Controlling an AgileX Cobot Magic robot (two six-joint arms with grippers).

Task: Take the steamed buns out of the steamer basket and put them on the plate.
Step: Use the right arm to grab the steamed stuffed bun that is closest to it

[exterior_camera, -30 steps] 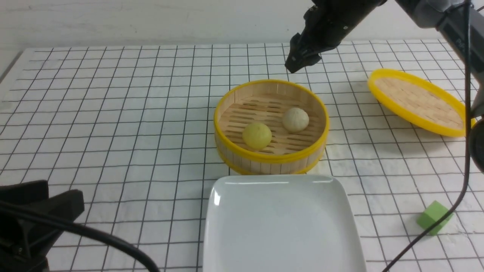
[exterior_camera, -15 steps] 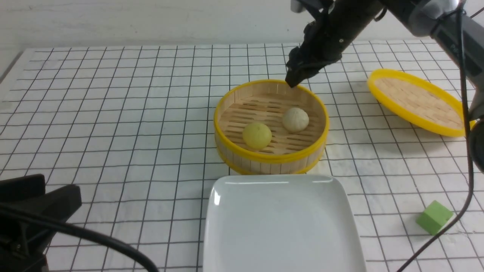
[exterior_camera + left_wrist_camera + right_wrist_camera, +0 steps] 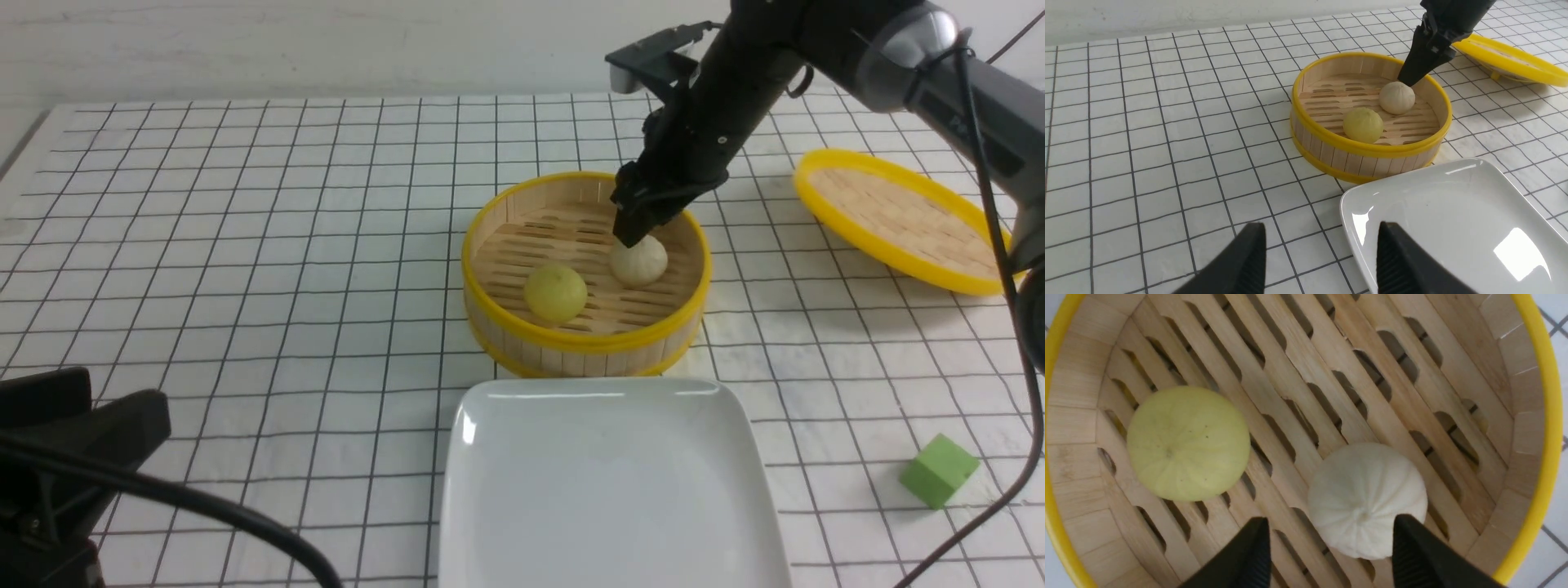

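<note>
Right gripper (image 3: pixel 630 237) jaws apart above the beige-white bun (image 3: pixel 641 263) at the steamer basket's (image 3: pixel 584 343) three o'clock, clamping nothing; left gripper (image 3: pixel 1318 261) spread, empty.

A lab test bench (grid-lined tablecloth (image 3: pixel 245 245), plain white wall (image 3: pixel 326 41)).

so the basket (image 3: pixel 584 343) is in the middle of the table (image 3: pixel 245 245), plate (image 3: pixel 608 490) right in front of it, nearly touching. two buns in the basket: left bun (image 3: pixel 555 293) nearer the front, right bun (image 3: pixel 642 265) further back with the right gripper (image 3: pixel 632 238) just above it. lid (image 3: pixel 898 219) off to the right, cube (image 3: pixel 937 471) right of the plate
</note>
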